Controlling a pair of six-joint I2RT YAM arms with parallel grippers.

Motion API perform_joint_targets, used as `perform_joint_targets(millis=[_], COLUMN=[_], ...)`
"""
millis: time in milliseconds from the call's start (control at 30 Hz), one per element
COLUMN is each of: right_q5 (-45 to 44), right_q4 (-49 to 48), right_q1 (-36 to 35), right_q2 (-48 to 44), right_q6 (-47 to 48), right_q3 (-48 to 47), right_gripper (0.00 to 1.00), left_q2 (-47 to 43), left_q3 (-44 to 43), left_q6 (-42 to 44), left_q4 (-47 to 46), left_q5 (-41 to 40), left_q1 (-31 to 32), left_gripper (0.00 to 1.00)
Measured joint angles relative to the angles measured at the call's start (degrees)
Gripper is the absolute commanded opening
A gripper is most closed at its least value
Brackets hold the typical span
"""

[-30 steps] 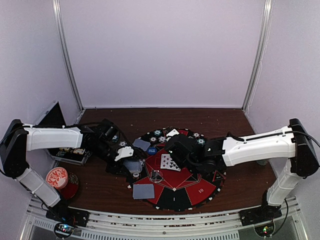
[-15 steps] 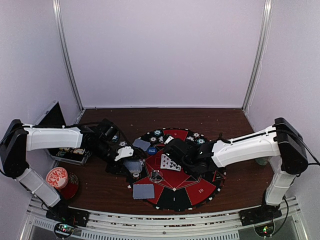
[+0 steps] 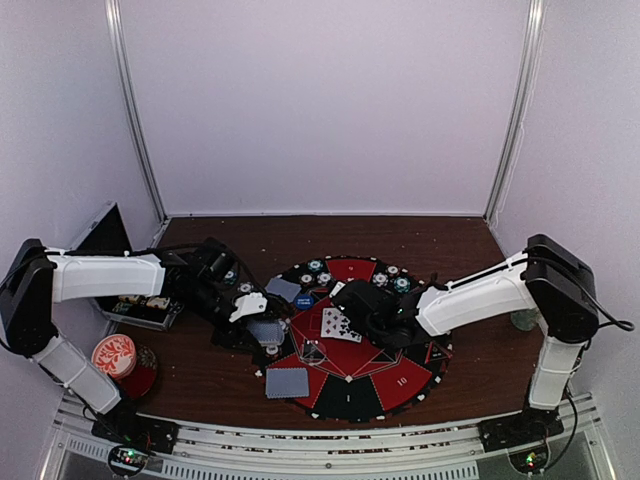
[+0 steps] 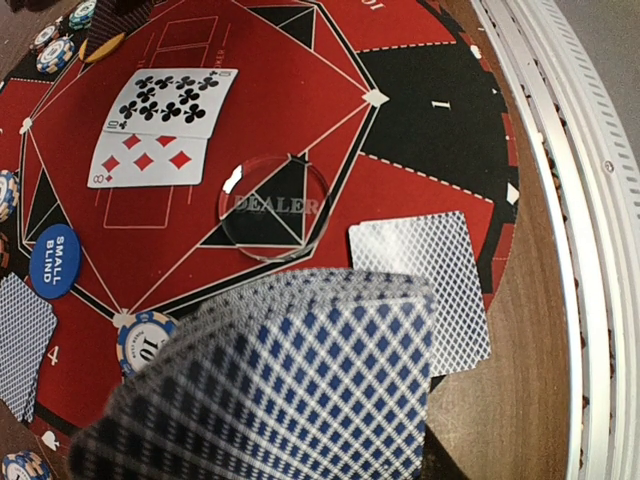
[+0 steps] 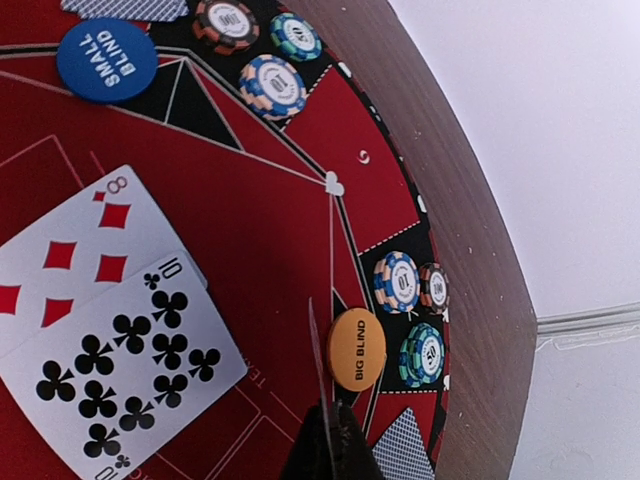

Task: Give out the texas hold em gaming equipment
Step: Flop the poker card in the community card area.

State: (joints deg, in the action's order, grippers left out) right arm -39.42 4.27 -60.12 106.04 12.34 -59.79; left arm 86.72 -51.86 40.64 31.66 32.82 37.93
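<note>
We are in the middle of the deal. The left jaws are clamped shut on the deck of grey-blue-backed cards (image 4: 270, 400). It fills the lower middle of the left wrist view and sits at the left edge of the round mat (image 3: 400, 385) in the top view. The right jaws are pinched shut on a single card (image 5: 318, 350), seen edge-on as a thin line rising from the bottom of the right wrist view, just beside the orange big blind disc (image 5: 357, 348).

At the centre of the mat the ten of clubs (image 4: 170, 100) and the eight of diamonds (image 4: 150, 160) lie face up. The blue small blind disc (image 4: 55, 260) sits to their left, and chips (image 5: 397, 282) line the rim.

We judge the held card is meant for the centre of the mat, where the two face-up cards lie. The next move calls for tipping it flat, lowering it beside those cards and opening the jaws without nudging the disc or the chips.
</note>
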Motion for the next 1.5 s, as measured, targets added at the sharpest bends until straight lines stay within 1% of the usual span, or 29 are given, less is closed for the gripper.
perform_joint_targets(millis=[333, 533, 733, 1100, 1500], right_q5=[4.42, 5.90, 7.41, 8.07, 7.06], right_q4=[-0.66, -0.31, 1.42, 4.92, 8.90], right_q1=[0.00, 0.00, -0.02, -1.09, -2.27], right_q2=[2.84, 2.89, 2.89, 2.78, 1.53], right_q6=[1.46, 1.27, 0.85, -1.16, -3.96], right_q3=[1.03, 1.03, 1.03, 1.03, 1.03], right_gripper=[0.09, 0.14, 0.23, 0.43, 0.47], left_q2=[-0.63, -0.63, -0.63, -0.63, -0.63], left_q3=[0.00, 0.00, 0.00, 0.00, 0.00], left_q6=[0.00, 0.02, 0.00, 0.02, 0.02], left_q4=[0.02, 0.02, 0.00, 0.00, 0.00], left_q5=[0.33, 0.46, 0.48, 0.48, 0.48], left_q1=[0.00, 0.00, 0.00, 0.00, 0.00], left_gripper=[0.39, 0.39, 0.39, 0.39, 0.39])
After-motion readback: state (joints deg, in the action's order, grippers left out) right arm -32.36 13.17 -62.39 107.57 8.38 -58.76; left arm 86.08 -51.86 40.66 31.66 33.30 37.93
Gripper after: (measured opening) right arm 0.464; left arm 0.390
